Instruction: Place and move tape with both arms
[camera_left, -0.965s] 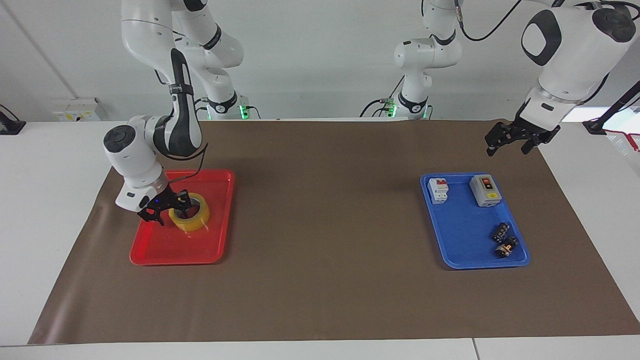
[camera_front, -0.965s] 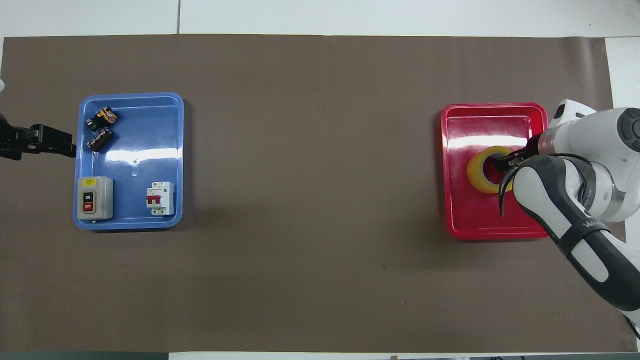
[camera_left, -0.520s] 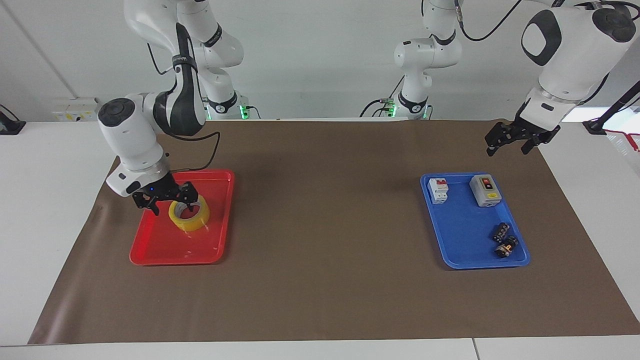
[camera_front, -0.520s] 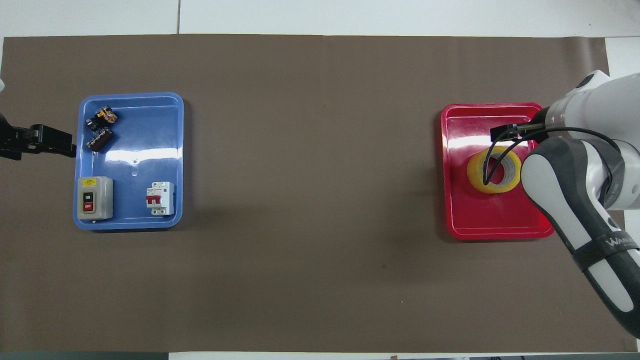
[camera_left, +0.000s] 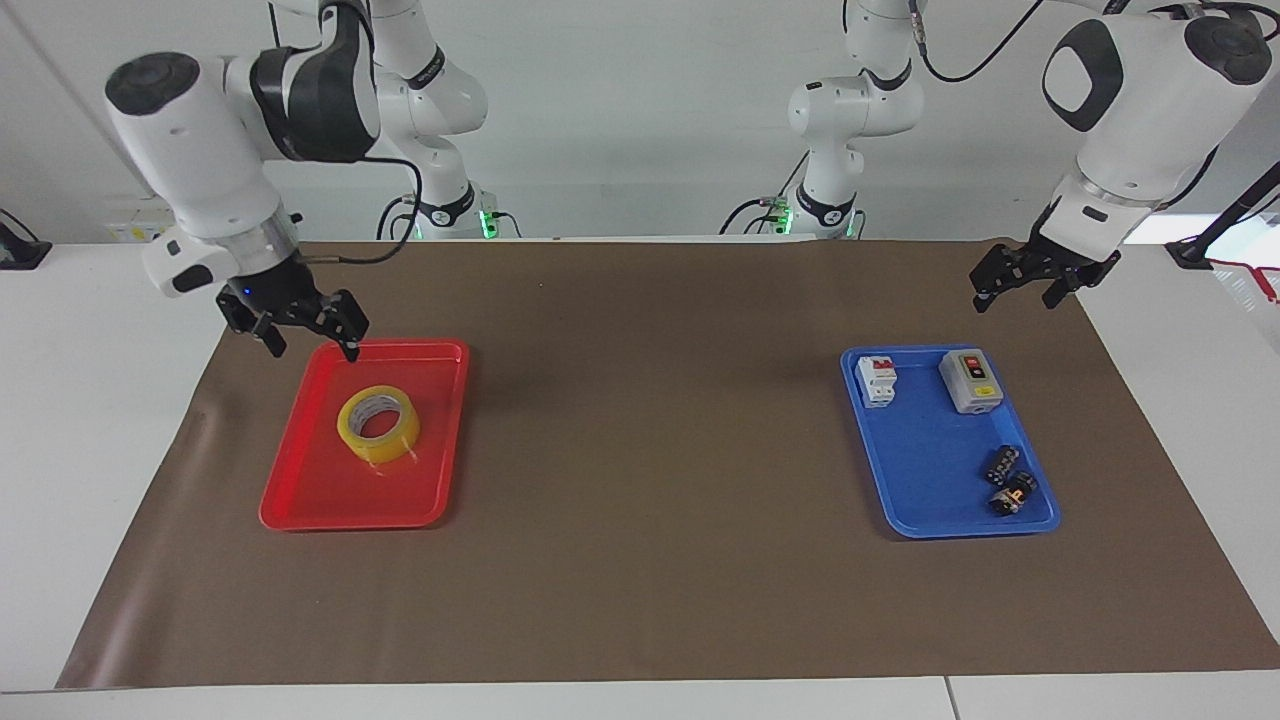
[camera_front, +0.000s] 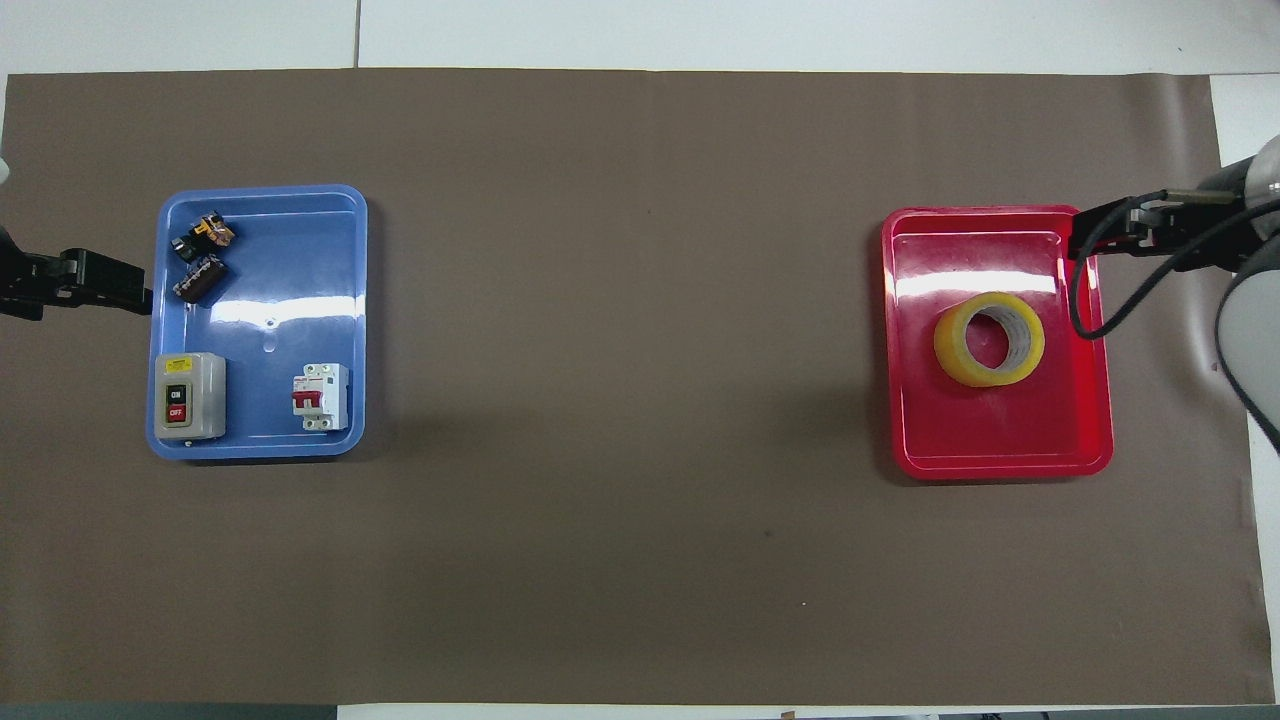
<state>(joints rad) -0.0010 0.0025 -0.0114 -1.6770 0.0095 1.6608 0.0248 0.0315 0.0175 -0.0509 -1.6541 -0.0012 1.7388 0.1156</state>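
tape (camera_left: 378, 425) flat in red tray (camera_left: 300, 500), free | my right hand (camera_left: 297, 325) fingers apart, high over tray | my left hand (camera_left: 1030, 280) apart, waiting high over blue tray (camera_left: 920, 500)

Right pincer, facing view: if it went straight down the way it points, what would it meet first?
Probably the tape, or the red tray's floor beside it; the right pincer hangs open, clear of the tape.

The right claw (camera_left: 308, 337), open and empty, rose clear of the tape (camera_left: 379, 424), which it left lying flat in the red tray (camera_left: 330, 500), and withdrew high above the tray.
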